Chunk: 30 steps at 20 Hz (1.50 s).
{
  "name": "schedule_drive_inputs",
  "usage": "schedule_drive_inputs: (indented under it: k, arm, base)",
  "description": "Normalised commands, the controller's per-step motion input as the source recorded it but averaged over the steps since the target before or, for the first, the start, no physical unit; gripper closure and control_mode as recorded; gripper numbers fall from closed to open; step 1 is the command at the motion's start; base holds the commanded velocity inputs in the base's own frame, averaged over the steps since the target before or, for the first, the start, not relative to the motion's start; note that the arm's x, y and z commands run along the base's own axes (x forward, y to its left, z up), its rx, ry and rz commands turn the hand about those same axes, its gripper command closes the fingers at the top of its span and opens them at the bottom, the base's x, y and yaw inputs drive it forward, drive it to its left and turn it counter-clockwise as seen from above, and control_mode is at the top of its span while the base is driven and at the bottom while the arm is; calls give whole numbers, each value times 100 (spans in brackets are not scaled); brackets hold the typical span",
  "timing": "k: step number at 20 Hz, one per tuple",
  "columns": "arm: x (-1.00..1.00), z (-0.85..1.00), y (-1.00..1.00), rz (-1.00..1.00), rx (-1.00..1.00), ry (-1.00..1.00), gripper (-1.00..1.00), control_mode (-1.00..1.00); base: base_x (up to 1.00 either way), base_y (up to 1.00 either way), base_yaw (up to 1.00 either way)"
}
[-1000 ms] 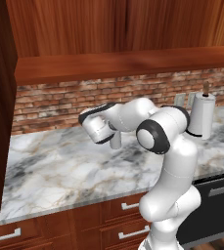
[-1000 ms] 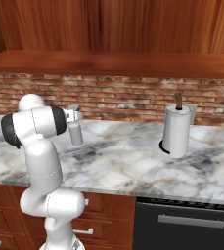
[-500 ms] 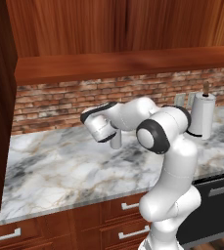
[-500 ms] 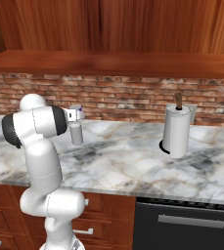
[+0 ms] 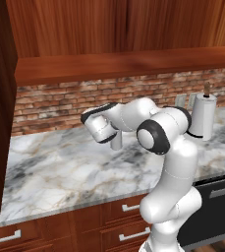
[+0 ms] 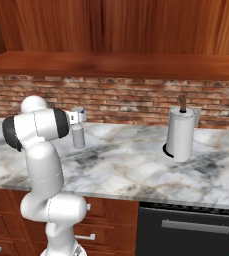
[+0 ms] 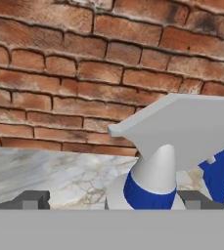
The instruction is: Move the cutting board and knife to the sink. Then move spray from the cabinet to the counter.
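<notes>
Spray bottle [image 6: 78,136] stands upright on the marble counter [image 6: 131,165], toward its far side near the brick wall [image 6: 126,100], and just in front of the arm's hand. From the right base camera its pale grey body and a touch of blue at the top show beside the dark wrist joint. In the left base view the lower part of the bottle [image 5: 116,140] pokes out below the hand, resting on the counter [image 5: 60,172].

The gripper [image 7: 113,199] has its fingers spread wide apart, one dark tip [image 7: 33,199] low on the left and the other low on the right of the hand camera. The spray head [image 7: 182,132] sits between them (very close to the lens), with its grey cap, blue collar and blue trigger; the fingers are not closed on it.

Well to the right on the same counter stands a white paper-towel roll [image 6: 180,134] on a dark holder, also near the wall [image 5: 84,98]. Reddish-brown drawers [image 5: 119,216] with silver handles run below the worktop.
</notes>
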Motion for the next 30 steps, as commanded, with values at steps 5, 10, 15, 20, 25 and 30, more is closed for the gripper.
schedule_drive_inputs:
  k: [5,10,15,20,25,30]
  arm:
    - [0,0,0,0,0,-1,-100,-100]
    - [0,0,0,-15,0,-1,-100,-100]
    - [1,0,3,-21,0,-2,-100,-100]
    - [8,0,11,-7,0,0,-100,-100]
    - [-3,0,15,0,0,0,-100,-100]
    - [-25,-6,30,0,0,2,-100,-100]
  base:
    - [0,0,0]
    - [0,0,0]
    - [0,0,0]
    - [0,0,0]
    - [0,0,0]
    - [0,0,0]
